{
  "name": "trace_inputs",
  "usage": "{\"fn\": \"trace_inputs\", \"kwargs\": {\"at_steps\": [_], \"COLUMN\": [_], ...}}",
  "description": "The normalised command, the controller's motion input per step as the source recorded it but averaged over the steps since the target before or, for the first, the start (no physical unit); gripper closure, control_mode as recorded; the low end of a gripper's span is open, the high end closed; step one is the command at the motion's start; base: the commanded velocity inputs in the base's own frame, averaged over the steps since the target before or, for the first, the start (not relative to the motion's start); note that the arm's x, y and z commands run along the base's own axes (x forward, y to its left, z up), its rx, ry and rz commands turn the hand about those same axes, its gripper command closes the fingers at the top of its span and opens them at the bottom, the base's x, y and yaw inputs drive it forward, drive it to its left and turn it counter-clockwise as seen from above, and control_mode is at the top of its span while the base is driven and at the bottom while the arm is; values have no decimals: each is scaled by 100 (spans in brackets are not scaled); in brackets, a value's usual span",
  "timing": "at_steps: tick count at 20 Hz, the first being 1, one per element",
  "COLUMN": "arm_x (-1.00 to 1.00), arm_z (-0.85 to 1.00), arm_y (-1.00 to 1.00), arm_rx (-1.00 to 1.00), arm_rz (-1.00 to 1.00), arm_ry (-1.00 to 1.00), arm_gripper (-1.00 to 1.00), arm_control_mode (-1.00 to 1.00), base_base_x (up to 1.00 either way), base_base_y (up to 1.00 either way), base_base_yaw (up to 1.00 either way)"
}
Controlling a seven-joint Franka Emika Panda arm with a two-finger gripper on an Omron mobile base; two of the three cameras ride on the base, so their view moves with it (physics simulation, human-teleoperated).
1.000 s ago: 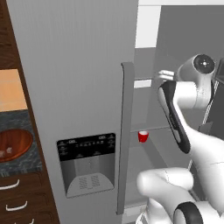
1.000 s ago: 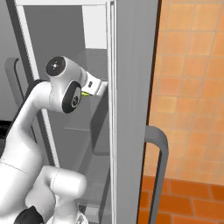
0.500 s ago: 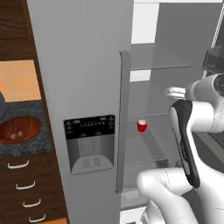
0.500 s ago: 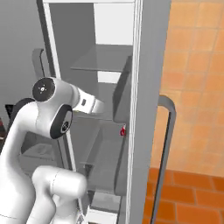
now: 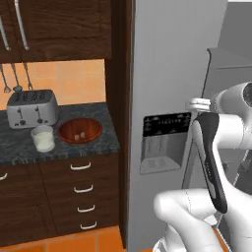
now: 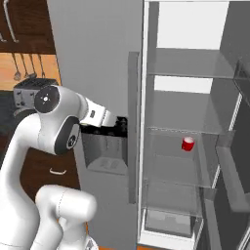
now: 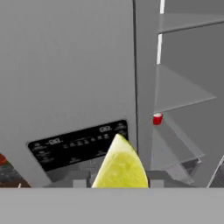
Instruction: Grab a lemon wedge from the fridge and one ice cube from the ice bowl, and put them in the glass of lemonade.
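On the far left of the left base view, a grey toaster (image 5: 31,108) stands on the dark stone counter (image 5: 59,142) against the orange tiled wall. Just in front of it sits the glass of lemonade (image 5: 43,138), upright and holding pale liquid. Just to the right of the glass is the ice bowl (image 5: 80,130), a shallow reddish-brown dish with two small pale cubes visible in it; the two vessels stand close but apart. Below the counter are dark wooden drawers with white handles (image 5: 80,166).

Right of the cabinet rises the fridge (image 5: 172,74), its left door closed and carrying the black dispenser panel (image 5: 166,125). In the right base view the right door is swung open, showing grey glass shelves (image 6: 188,110). A small red cup (image 6: 188,143) stands on a middle shelf, well inside the compartment.

The white arm bends in front of the closed left door. In the right base view its gripper (image 6: 121,127) is level with the dispenser panel and just beside the long vertical door handle (image 6: 132,127), outside the open compartment. In the hand view the lemon wedge (image 7: 121,166) fills the space at the bottom centre where the fingertips rise, its point upward, with the dispenser panel behind it and the red cup farther off to the right. The fingers are closed on the lemon wedge, holding it in the air in front of the fridge door.
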Motion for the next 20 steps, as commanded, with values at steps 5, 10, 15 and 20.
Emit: {"fn": "trace_inputs", "kwargs": {"at_steps": [5, 10, 15, 20], "arm_x": [0, 0, 0, 0], "arm_z": [0, 0, 0, 0], "arm_y": [0, 0, 0, 0], "arm_rx": [0, 0, 0, 0], "arm_rz": [0, 0, 0, 0], "arm_ry": [0, 0, 0, 0], "arm_gripper": [100, 100, 100, 100], "arm_control_mode": [100, 100, 100, 100], "base_base_x": [14, 38, 44, 58], "base_base_y": [100, 100, 92, 67], "base_base_yaw": [0, -2, -15, -23]}}
